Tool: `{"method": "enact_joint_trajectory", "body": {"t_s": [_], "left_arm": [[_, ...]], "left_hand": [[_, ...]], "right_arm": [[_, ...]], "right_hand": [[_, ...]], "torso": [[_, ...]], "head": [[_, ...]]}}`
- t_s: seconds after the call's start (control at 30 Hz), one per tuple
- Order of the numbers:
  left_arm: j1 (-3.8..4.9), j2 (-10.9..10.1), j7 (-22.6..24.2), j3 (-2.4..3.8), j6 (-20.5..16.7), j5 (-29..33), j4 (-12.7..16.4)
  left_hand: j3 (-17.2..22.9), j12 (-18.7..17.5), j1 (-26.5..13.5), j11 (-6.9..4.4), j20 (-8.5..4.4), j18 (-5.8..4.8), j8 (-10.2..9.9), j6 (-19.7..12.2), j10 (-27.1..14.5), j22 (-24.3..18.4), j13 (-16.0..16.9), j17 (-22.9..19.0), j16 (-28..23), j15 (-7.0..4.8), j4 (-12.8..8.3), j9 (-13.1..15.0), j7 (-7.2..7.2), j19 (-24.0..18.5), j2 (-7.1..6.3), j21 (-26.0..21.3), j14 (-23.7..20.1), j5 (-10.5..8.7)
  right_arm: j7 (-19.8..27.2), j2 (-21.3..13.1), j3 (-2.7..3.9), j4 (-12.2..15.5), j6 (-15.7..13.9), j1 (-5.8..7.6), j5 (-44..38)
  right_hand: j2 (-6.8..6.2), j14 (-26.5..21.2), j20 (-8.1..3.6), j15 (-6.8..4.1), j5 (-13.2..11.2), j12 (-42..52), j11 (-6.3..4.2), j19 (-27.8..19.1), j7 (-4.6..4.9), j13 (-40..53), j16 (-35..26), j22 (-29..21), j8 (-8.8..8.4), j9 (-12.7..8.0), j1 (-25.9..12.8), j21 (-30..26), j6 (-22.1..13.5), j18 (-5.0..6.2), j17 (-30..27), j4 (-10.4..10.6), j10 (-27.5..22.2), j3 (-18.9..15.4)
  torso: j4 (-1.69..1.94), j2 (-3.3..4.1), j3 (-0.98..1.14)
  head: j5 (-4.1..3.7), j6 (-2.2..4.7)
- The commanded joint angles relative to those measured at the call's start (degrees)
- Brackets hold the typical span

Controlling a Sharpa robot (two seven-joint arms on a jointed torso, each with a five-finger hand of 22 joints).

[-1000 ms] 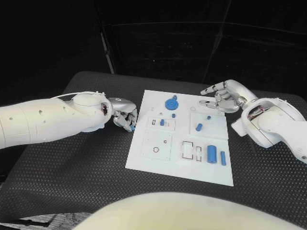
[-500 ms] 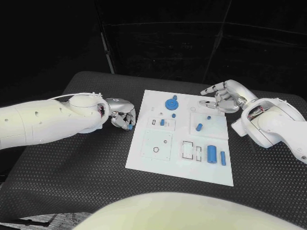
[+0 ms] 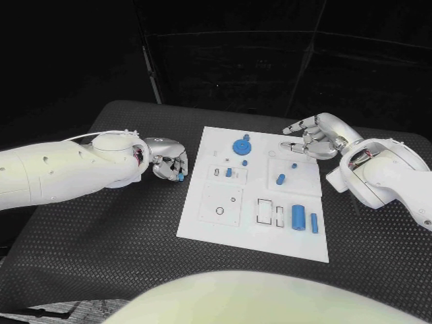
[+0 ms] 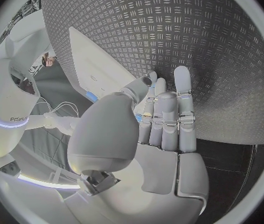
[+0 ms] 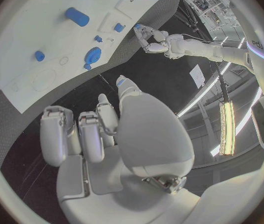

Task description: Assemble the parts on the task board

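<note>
Right now your left hand [image 3: 169, 164] sits over the black worktop [image 3: 90, 250] just beside the left edge of the task board [image 3: 216, 226], about level with the board's upper half. Its fingers [image 4: 163, 119] are curled together around a small blue part [image 3: 179, 177], which peeks out at the fingertips in the head view; your left wrist view shows a sliver of blue between thumb and fingers, so the hand is grasping that piece.

Your right hand [image 3: 313, 137] hovers at the board's far right corner, fingers [image 5: 54, 134] bent inward with the thumb standing apart, and nothing is held in them.

On the board itself you can see a round blue part [image 3: 242, 146] with a knob near the far edge, a small blue peg [image 3: 245, 162] just below it, another small piece [image 3: 229, 172] in a framed recess to the left, a short blue cylinder [image 3: 281, 179] on the raised right-hand plate, and toward the near right a larger blue cylinder [image 3: 298, 216] lying beside a thin blue bar [image 3: 314, 223].
</note>
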Motion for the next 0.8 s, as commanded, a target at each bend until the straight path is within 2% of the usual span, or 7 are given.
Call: {"method": "enact_joint_trajectory", "body": {"t_s": [0.03, 0.27, 0.43, 0.8], "left_arm": [[0.09, 0.0, 0.0, 0.02, -0.8, 2.2, 0.1], [0.1, 0.1, 0.8, 0.02, -2.1, 4.2, -0.2], [0.11, -0.1, 1.7, 0.03, -3.3, 7.9, -0.4], [0.55, -1.2, 4.1, 0.03, -4.0, 22.8, -0.3]], "left_hand": [[5.4, -0.4, -0.8, 0.23, 0.13, 0.23, -0.5, 1.5, 0.3, 0.0, -0.1, 0.0, -0.4, 0.14, 4.9, 1.1, 1.66, -0.3, 0.14, -0.2, -0.2, 0.18], [6.4, -0.7, -1.2, 0.3, 0.19, 0.23, -0.7, 1.5, 0.3, 0.0, 0.0, 0.2, -0.3, 0.19, 5.1, 1.1, 1.71, -0.3, -0.08, -0.3, -0.1, 0.07], [6.8, -0.8, -1.4, 0.31, 0.2, 0.24, -0.8, 1.4, 0.3, 0.0, 0.0, 0.4, -0.1, 0.2, 5.2, 1.1, 1.73, -0.2, -0.07, -0.3, 0.0, 0.04], [7.3, -1.0, -1.4, 0.33, 0.2, 0.25, -0.9, 1.5, 0.3, 0.1, 0.1, 1.4, 0.7, 0.2, 5.1, 1.1, 1.79, -0.1, -0.29, -0.2, 0.5, -0.1]], "right_arm": [[0.5, 0.0, 0.02, 0.1, 0.3, 0.07, 0.1], [0.4, -0.1, 0.02, 0.1, 0.4, 0.07, 0.1], [0.4, -0.1, 0.02, 0.1, 0.4, 0.07, 0.1], [0.4, 0.0, 0.01, 0.0, 0.4, 0.07, 0.1]], "right_hand": [[0.42, 5.6, -0.23, -0.07, 0.3, 0.2, 0.17, 0.0, -0.03, 0.1, -0.2, 1.7, 0.25, 0.0, -0.3, -0.2, -0.3, 0.54, 13.8, -0.1, -0.1, -0.3], [0.42, 5.6, -0.23, -0.07, 0.3, 0.2, 0.17, 0.0, -0.03, 0.1, -0.2, 1.7, 0.25, 0.0, -0.3, -0.2, -0.3, 0.54, 13.8, -0.1, -0.1, -0.3], [0.45, 5.6, -0.23, -0.07, 0.3, 0.2, 0.17, 0.0, -0.03, 0.1, -0.2, 1.8, 0.26, 0.0, -0.4, -0.2, -0.2, 0.53, 13.8, 0.0, -0.1, -0.3], [0.45, 5.6, -0.23, -0.07, 0.3, 0.2, 0.17, 0.0, -0.03, 0.1, -0.2, 1.8, 0.26, 0.0, -0.4, -0.2, -0.2, 0.53, 13.8, 0.0, -0.1, -0.3]], "torso": [[0.01, 0.04, 0.03], [0.08, 0.05, 0.01], [0.02, 0.05, 0.03], [0.05, 0.07, -0.01]], "head": [[-0.09, 0.01], [-0.1, 0.01], [-0.1, 0.01], [-0.23, 0.01]]}}
